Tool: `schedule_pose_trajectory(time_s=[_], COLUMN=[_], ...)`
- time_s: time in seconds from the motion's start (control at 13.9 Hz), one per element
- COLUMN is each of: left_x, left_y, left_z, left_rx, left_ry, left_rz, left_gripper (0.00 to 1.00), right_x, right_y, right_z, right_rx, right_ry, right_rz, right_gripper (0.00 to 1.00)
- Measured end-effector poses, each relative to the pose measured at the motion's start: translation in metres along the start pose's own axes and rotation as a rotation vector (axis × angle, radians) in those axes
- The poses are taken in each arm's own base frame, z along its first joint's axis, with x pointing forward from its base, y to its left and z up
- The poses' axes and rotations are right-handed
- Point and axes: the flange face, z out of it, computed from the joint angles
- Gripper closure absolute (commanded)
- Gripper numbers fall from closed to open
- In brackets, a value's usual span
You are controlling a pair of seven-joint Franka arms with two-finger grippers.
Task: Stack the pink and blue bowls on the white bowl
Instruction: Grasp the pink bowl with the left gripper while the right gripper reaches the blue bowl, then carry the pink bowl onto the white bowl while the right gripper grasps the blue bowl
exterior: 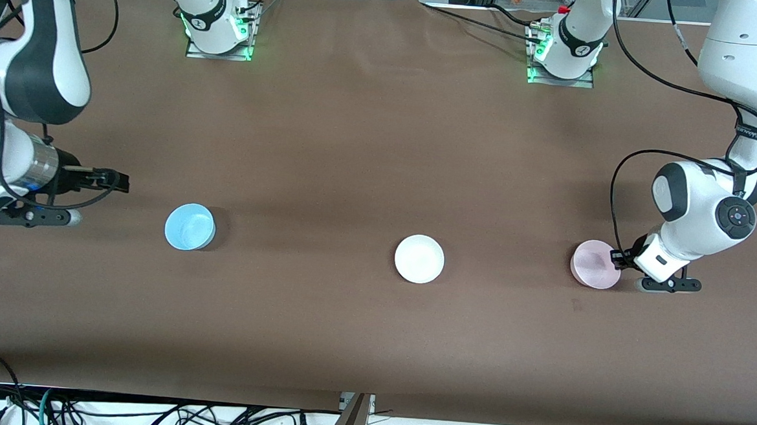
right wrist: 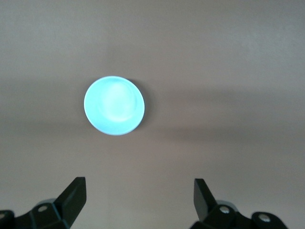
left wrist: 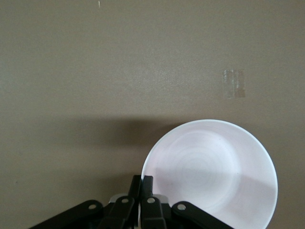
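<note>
You're at the pick-up step on the pink bowl [exterior: 594, 264], which sits on the table [exterior: 369, 141] toward the left arm's end. Your left gripper [exterior: 618, 257] is down at its rim on the side away from the white bowl [exterior: 419, 259], and the left wrist view shows the jaws pressed together, clamped on the rim w/ the pink bowl [left wrist: 212, 171] right against them. Grip looks made; nothing is lifted yet, the bowl looks flat on the table.

Next move, as I judge it: lift straight up, carry it over to the white bowl mid-table, centre it, then lower and let go. It's a thin rim pinch, so expect the bowl to tilt; go slow.

Your right gripper [exterior: 111, 179] is moving through the air toward the blue bowl near the right arm's end, jaws wide apart and holding nothing. The blue bowl [exterior: 189, 226] sits untouched on the table just past it; the right wrist view has the blue bowl [right wrist: 114, 105] ahead of the open jaws. That one goes after pink, or before, your call.
</note>
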Motion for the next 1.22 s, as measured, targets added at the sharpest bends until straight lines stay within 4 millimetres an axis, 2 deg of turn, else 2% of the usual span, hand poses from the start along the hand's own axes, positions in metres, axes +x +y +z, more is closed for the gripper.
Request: schedule_pose_trajectory(time_s=[0.29, 0.43, 0.57, 0.86, 1.08, 1.22], left_x=[0.005, 0.01, 0.015, 0.018, 0.011, 0.0], left_y=[0.006, 0.021, 0.052, 0.134, 0.191, 0.234], left_z=[-0.005, -0.013, -0.022, -0.054, -0.078, -0.081], left_rx=[-0.003, -0.017, -0.048, -0.13, -0.189, -0.209], left_ry=[0.023, 0.044, 0.061, 0.092, 0.093, 0.074], left_rz=[0.005, -0.022, -0.091, -0.239, -0.348, -0.408], left_gripper=[1.0, 1.0, 1.0, 1.0, 1.0, 1.0], right_x=[0.004, 0.003, 0.006, 0.014, 0.018, 0.018], right_y=[-0.003, -0.004, -0.003, 0.004, 0.012, 0.016], right_z=[0.06, 0.089, 0.112, 0.154, 0.184, 0.194], right_rx=[0.006, 0.008, 0.013, 0.071, 0.073, 0.074], right_ry=[0.064, 0.085, 0.103, 0.124, 0.137, 0.133], right_rz=[0.004, 0.006, 0.013, 0.07, 0.089, 0.096], right_gripper=[0.0, 0.0, 0.0, 0.0, 0.0, 0.0])
